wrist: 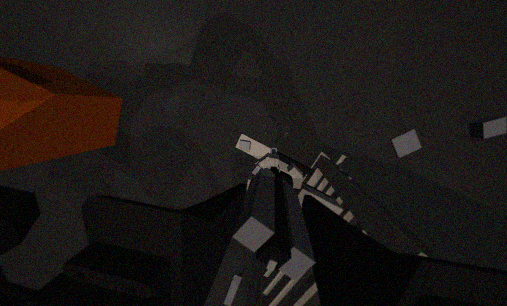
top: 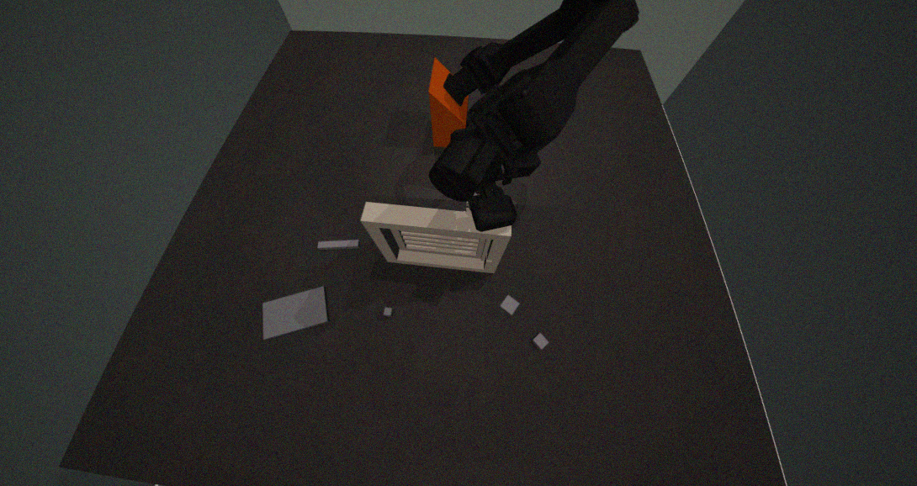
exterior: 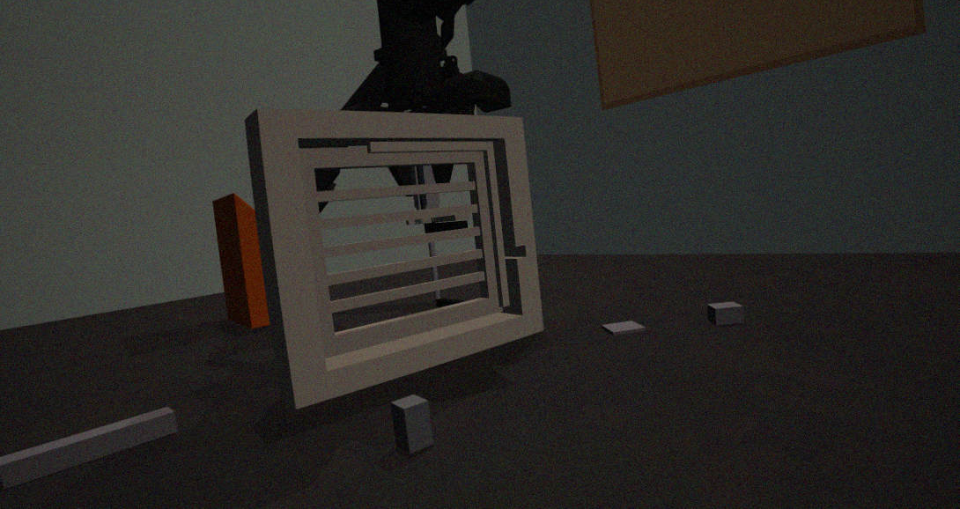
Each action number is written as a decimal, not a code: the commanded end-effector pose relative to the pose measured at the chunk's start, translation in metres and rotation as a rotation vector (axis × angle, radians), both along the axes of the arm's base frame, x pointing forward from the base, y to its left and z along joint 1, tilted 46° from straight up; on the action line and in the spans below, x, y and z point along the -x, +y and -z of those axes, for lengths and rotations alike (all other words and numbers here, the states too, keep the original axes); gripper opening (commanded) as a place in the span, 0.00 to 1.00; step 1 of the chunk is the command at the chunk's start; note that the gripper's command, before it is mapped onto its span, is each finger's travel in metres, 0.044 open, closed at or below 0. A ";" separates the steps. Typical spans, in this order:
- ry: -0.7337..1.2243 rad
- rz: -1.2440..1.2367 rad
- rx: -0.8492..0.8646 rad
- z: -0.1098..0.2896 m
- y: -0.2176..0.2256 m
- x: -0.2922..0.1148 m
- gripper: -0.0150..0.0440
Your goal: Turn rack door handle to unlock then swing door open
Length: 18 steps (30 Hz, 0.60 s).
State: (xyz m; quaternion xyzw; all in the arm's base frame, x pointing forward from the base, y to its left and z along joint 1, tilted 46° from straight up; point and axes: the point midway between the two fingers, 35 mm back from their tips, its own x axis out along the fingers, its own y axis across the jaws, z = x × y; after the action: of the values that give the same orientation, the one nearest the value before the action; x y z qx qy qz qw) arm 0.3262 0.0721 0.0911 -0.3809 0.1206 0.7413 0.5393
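The pale rack frame (top: 410,214) (exterior: 275,250) stands upright on the dark table. The slatted door (top: 439,243) (exterior: 376,333) looks in line with the frame, not swung out. My gripper (exterior: 419,200) (wrist: 274,195) points down from above, on the arm's side of the frame, its fingers a little apart. In the wrist view a gap shows between the two grey fingers, so it is open. A pale strip (wrist: 251,144) sticks out past the fingertips. The upright handle itself is hard to make out around the fingertips; contact with it cannot be told.
A tall orange block (top: 448,124) (exterior: 241,263) (wrist: 81,120) stands behind the frame, close to the arm. A grey plate (top: 294,313), a thin bar (top: 337,244) (exterior: 87,441) and a small block (top: 387,311) (exterior: 413,424) lie left and in front. Two small pieces lie right of the frame.
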 end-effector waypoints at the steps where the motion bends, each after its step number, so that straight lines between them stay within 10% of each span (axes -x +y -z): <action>1: -0.004 -0.005 -0.001 0.000 0.000 0.000 0.73; 18: 0.539 0.529 0.097 0.001 0.000 0.000 0.73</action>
State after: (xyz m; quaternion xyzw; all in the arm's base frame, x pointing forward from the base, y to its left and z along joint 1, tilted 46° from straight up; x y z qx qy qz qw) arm 0.3262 0.0722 0.0911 -0.2008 0.3379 0.6708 0.6290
